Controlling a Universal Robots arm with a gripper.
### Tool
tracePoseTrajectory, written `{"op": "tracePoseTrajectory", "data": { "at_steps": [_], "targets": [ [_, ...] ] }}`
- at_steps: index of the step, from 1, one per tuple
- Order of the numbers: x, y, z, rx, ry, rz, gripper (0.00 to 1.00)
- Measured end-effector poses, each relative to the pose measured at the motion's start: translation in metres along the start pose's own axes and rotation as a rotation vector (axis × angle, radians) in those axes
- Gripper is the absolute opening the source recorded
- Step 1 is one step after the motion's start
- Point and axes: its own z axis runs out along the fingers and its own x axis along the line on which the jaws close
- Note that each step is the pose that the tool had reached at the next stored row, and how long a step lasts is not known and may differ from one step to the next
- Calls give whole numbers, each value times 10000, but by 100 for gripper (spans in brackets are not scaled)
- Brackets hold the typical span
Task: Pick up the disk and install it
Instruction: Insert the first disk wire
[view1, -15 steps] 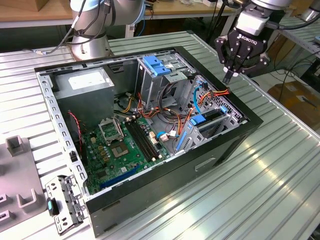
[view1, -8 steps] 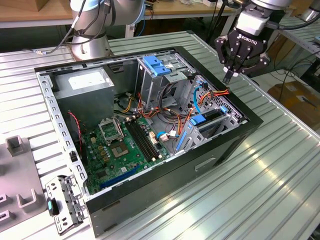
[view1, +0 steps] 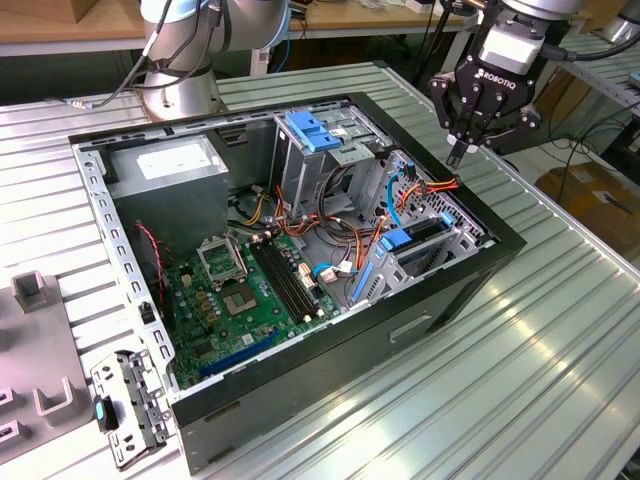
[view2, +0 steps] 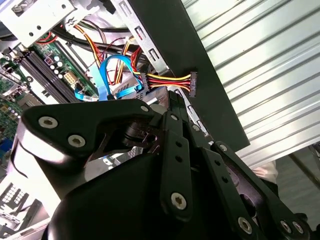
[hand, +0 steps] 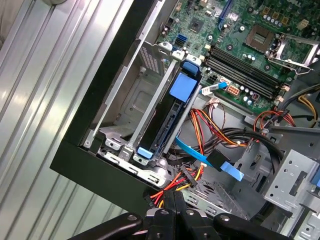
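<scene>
The disk stands on edge in the drive cage at the corner of the open computer case, its blue rails showing along its side. In the exterior view the disk sits low in the case's right end. My gripper hangs above the case's far right wall with its fingers closed together and nothing between them. In both wrist views the gripper points down just beside a loose black power connector on red, yellow and black wires. A blue data cable lies beside it.
A grey power-supply box fills the case's far left corner. A light-blue latch tops the upper drive bay. The motherboard lies on the case floor. A metal bracket and grey fixtures lie on the ribbed table.
</scene>
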Motion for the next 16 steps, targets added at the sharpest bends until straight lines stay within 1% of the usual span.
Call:
{"op": "tracePoseTrajectory", "data": {
  "at_steps": [14,16],
  "targets": [
    [0,0,0,1,0,-22,11],
    [0,0,0,4,0,-76,11]
  ]
}}
